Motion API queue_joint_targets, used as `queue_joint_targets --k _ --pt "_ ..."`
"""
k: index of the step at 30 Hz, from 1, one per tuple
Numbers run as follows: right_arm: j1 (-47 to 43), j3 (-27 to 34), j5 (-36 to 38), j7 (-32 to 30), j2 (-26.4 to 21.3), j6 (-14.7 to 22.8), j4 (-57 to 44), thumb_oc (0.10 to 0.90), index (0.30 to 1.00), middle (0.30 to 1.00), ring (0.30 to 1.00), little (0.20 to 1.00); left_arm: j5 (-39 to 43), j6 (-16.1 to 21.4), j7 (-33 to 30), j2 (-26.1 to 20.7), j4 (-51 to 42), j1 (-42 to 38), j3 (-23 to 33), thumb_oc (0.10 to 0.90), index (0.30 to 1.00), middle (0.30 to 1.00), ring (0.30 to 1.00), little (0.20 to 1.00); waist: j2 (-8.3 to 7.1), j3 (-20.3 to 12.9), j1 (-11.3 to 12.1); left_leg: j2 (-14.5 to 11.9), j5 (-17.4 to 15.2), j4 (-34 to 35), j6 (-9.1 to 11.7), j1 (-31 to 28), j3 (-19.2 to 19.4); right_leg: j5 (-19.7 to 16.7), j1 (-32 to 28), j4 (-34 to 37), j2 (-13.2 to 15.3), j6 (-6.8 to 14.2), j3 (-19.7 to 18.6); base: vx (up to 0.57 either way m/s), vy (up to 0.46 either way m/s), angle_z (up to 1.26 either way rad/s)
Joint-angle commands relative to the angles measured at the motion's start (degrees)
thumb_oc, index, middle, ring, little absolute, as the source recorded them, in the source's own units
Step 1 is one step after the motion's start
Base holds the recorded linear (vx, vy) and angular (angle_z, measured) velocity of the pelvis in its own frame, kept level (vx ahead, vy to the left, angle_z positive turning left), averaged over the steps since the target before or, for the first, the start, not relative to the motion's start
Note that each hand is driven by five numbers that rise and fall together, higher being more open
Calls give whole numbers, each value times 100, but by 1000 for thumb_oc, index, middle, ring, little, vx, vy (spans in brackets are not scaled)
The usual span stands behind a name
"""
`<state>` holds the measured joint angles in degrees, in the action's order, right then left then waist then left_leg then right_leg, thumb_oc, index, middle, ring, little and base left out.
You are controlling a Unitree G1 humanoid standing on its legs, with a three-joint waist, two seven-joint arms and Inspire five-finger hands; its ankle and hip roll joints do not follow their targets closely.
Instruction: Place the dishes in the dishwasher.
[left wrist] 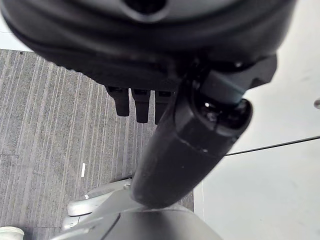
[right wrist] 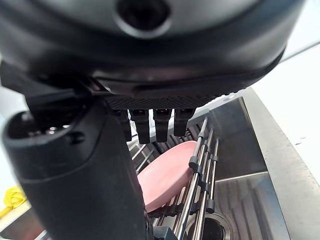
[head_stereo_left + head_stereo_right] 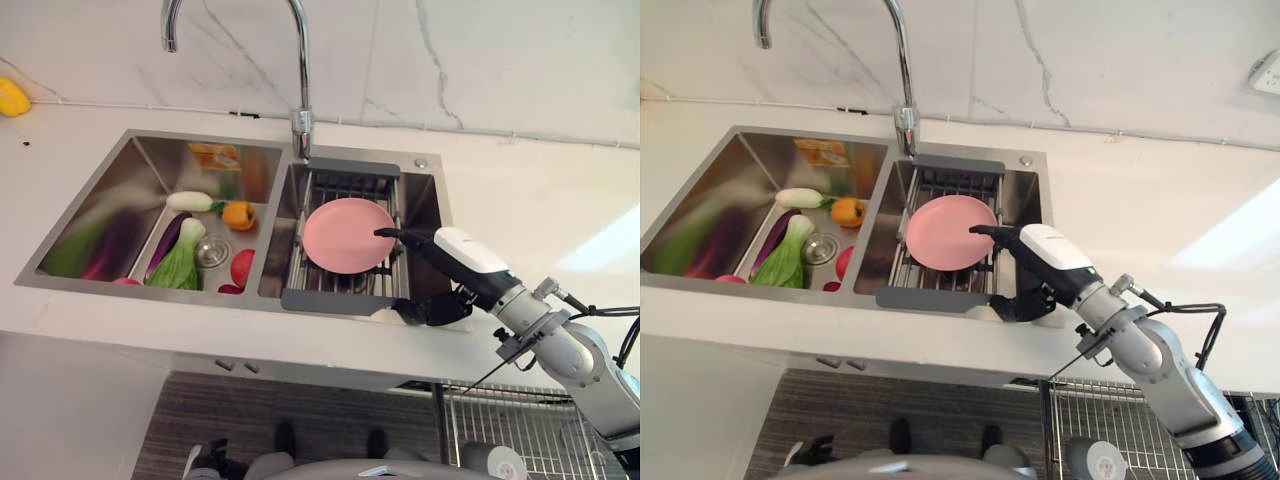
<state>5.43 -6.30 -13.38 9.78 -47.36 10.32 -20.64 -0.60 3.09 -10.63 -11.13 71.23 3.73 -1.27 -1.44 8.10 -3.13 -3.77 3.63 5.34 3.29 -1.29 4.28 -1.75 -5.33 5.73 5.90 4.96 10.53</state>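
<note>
A: Where's the plate?

B: Lying nearly flat on the rack that spans the right basin of the sink. It is pink and sits on the rack's bars, nothing stacked on it.

A: And the right hand?

B: Just beside the plate's near-right edge. One dark digit reaches to the rim and seems to touch it, while the other digits hang lower, over the rack's front corner by the counter. In the right wrist view the fingers stand out fairly straight, with the plate lying past them. So I'd call it spread, not closed on anything.

A: How should the pickup go?

B: My judgement: the plate lies flat, so a pinch needs one digit under the rim. The gaps between the bars may help. Slide the fingers along the rim, tip the edge up, then close thumb and fingers across it. Squeeze gently, since a smooth plate may slip or scoot across the bars toward the faucet.

A: The arm's pose?

B: The right arm comes in from the lower right, forearm sloping up toward the sink, wrist held low over the counter edge, hand pointing at the plate.

A: The left hand?

B: It hangs idle over the floor, fingers fairly straight, holding nothing.

A: Anything else nearby?

B: Vegetables lie in the left basin, well apart from the plate.
</note>
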Motion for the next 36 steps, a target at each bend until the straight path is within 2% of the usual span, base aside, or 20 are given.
queue_joint_targets --k 1,5,8,10,11,12,14,16,17,19,26,27,32,36 --pt "-911 135 -199 -523 46 185 -279 800 900 900 900 900 -35 83 97 164 262 -372 -114 800 900 900 900 900 -77 -141 343 -505 -221 -34 394 -352 149 219 -70 -73 484 462 -89 7 6 3" --pt "-945 130 -410 -560 80 158 -246 800 900 900 900 900 -34 76 95 161 264 -324 -114 800 900 900 900 900 -79 -147 376 -496 -227 -34 390 -353 116 232 -96 -73 484 454 -57 3 2 5" --pt "-1011 173 -1032 -749 59 114 -143 800 900 900 900 900 -77 53 92 175 281 -283 -99 800 900 900 900 900 -80 -148 420 -494 -233 -34 389 -361 81 254 -136 -73 481 452 -15 3 0 1" --pt "-1017 176 -1050 -813 150 69 -93 800 900 900 900 900 -83 39 88 181 291 -273 -100 800 900 900 900 900 -78 -147 428 -498 -235 -34 392 -366 67 264 -152 -73 481 448 -9 0 0 0" --pt "-990 180 -993 -900 346 18 -6 800 900 900 900 900 -76 23 62 200 299 -269 -105 800 900 900 900 900 -68 -140 438 -503 -233 -34 389 -365 53 267 -160 -73 481 443 -5 0 0 0" --pt "-976 83 -819 -979 784 -105 246 800 900 900 900 900 -46 11 31 210 302 -250 -139 800 900 900 900 900 -69 -136 478 -506 -225 -34 385 -371 31 280 -190 -73 479 428 22 0 0 0" --pt "-973 55 -683 -995 949 -151 348 800 900 900 900 900 -43 3 26 215 304 -244 -152 800 900 900 900 900 -72 -131 486 -502 -224 -34 385 -373 16 286 -200 -73 476 419 34 1 0 -4" --pt "-914 1 -191 -1003 1244 -243 532 800 900 900 900 900 -5 -14 20 233 297 -239 -189 800 900 900 900 900 -70 -127 508 -503 -219 -34 385 -372 -9 289 -216 -73 474 404 55 -2 -2 -2" --pt "-916 1 -184 -1002 1246 -241 536 800 900 900 900 900 -4 -15 21 229 295 -237 -189 800 900 900 900 900 -74 -128 508 -503 -219 -34 385 -372 -10 290 -217 -73 474 403 56 0 0 0" --pt "-911 16 286 -949 1394 -269 572 800 900 900 900 900 34 -20 42 232 296 -218 -207 800 900 900 900 900 -82 -132 524 -503 -206 -34 390 -372 -31 303 -226 -73 467 391 75 3 -4 2" --pt "-919 172 840 -898 1382 -322 599 800 900 900 900 900 77 -29 94 247 290 -198 -242 800 900 900 900 900 -89 -140 555 -508 -192 -34 404 -359 -68 314 -252 -73 473 388 112 7 -5 6" --pt "-931 314 904 -881 1261 -298 515 800 900 900 900 900 112 -22 133 238 277 -193 -233 800 900 900 900 900 -92 -147 553 -507 -197 -34 411 -369 -70 315 -269 -73 475 389 136 14 -9 9" --pt "-940 726 692 -927 949 -251 124 800 900 900 900 900 116 -21 137 227 290 -205 -160 800 900 900 900 900 -88 -155 528 -506 -201 -34 422 -365 -69 318 -269 -73 485 400 148 10 -4 12" --pt "-846 943 798 -843 844 -183 -138 800 900 900 900 900 133 -1 134 219 288 -206 -159 800 900 900 900 900 -89 -159 496 -505 -200 -34 427 -350 -72 311 -259 -73 492 408 152 -4 -3 9"
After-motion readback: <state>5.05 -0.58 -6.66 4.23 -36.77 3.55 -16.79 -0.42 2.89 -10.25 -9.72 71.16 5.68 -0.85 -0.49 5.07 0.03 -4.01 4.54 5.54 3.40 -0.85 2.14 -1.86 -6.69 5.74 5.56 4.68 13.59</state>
